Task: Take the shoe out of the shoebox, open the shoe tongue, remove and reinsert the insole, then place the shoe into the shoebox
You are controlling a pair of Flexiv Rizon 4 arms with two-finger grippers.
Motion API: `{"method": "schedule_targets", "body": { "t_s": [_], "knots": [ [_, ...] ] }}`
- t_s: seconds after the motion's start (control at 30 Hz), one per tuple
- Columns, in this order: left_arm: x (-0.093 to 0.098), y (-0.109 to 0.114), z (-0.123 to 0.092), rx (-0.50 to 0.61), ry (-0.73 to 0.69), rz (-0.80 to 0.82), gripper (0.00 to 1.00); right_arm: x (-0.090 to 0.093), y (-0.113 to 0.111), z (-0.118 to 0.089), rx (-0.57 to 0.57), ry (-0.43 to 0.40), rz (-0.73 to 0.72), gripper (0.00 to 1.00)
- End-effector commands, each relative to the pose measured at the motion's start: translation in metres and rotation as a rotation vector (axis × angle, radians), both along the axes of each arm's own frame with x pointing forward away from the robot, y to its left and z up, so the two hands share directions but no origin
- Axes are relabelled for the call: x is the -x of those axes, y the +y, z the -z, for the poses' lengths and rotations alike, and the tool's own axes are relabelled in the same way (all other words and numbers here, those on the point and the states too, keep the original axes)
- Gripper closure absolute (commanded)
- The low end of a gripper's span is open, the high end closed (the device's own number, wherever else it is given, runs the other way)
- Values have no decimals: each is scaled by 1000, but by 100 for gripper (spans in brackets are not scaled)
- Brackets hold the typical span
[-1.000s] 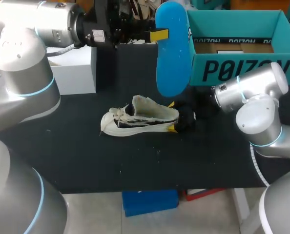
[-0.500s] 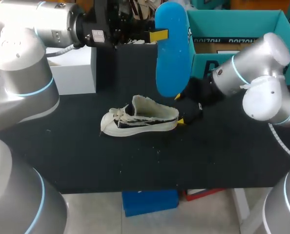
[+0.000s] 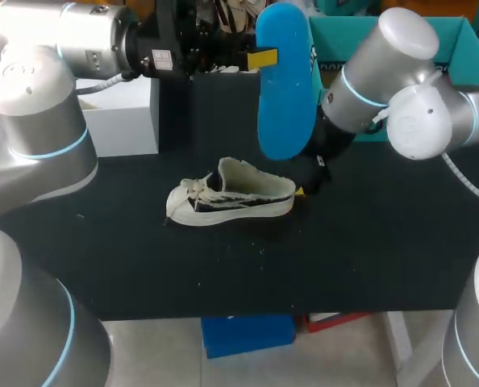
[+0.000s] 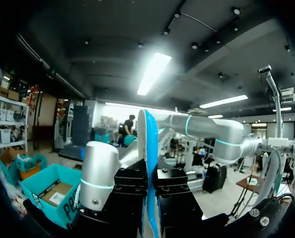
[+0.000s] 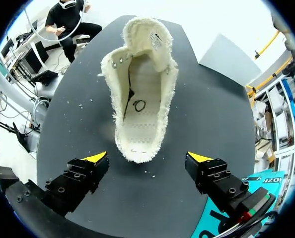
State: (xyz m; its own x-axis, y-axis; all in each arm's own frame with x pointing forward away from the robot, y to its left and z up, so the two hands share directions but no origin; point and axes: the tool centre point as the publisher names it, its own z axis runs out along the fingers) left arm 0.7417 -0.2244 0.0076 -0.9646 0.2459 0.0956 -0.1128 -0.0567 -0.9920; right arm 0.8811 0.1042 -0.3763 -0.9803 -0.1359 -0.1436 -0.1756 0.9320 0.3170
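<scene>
A cream low-top shoe stands on its sole on the black table, toe to the left. In the right wrist view the shoe shows its bare inside, heel nearest. My right gripper is open just behind the heel, with nothing between its fingers. From the head view the right gripper hangs by the heel, partly behind the insole. My left gripper is shut on a blue insole, held upright in the air above the shoe. The insole shows edge-on in the left gripper.
The teal shoebox stands open at the back right, partly hidden by my right arm; its corner lies beside the right gripper. A white box sits at the back left.
My right gripper has come off the shoe's heel, which it stood around, and lifted back. The right arm's elbow rose and swung left across the shoebox. Left arm and insole are unmoved.
</scene>
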Motion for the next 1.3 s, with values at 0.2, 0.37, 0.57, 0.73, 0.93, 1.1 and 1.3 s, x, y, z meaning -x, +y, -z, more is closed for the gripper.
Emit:
{"method": "schedule_targets", "body": {
  "t_s": [0.2, 0.37, 0.57, 0.73, 0.93, 1.1, 1.3],
  "knots": [
    [1, -2, 1, 2, -1, -6, 100, -2, 10, -7, 397, -51, 50, 0],
    [1, -2, 1, 2, -1, -6, 100, -2, 15, -8, 421, -54, 44, 0],
    [1, -2, 1, 2, -1, -6, 100, -1, 20, -6, 438, -46, 29, 0],
    [1, -2, 1, 2, -1, -6, 100, 1, 23, -6, 438, -30, 31, 0],
    [1, -2, 1, 2, -1, -6, 100, 2, 26, -3, 442, -17, 30, 0],
    [1, -2, 1, 2, -1, -6, 100, 2, 27, -2, 437, -6, 28, 0],
    [1, -2, 1, 2, -1, -6, 100, 2, 27, -2, 429, 0, 25, 0]
  ]
}}
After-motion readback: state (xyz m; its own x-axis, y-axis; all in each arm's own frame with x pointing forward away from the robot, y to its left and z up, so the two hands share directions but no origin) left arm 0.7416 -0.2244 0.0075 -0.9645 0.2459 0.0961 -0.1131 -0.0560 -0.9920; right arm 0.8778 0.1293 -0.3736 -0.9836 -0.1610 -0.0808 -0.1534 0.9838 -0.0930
